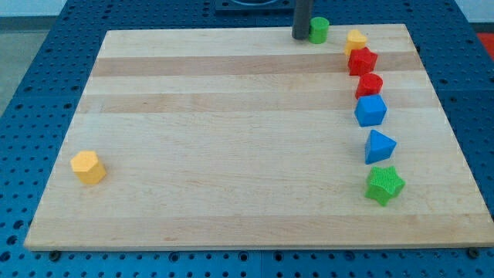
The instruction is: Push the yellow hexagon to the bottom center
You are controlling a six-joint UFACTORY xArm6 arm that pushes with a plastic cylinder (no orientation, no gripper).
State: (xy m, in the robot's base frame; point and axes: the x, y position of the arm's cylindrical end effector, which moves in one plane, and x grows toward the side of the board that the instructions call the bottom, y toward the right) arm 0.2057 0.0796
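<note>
The yellow hexagon lies on the wooden board near the view's left edge, low down. My tip stands at the view's top edge, right of centre, touching or just left of a green cylinder. The tip is far from the yellow hexagon, up and to the right of it.
A column of blocks runs down the view's right side: a small yellow block, a red block, a smaller red block, a blue cube, a blue triangular block and a green star. A blue perforated table surrounds the board.
</note>
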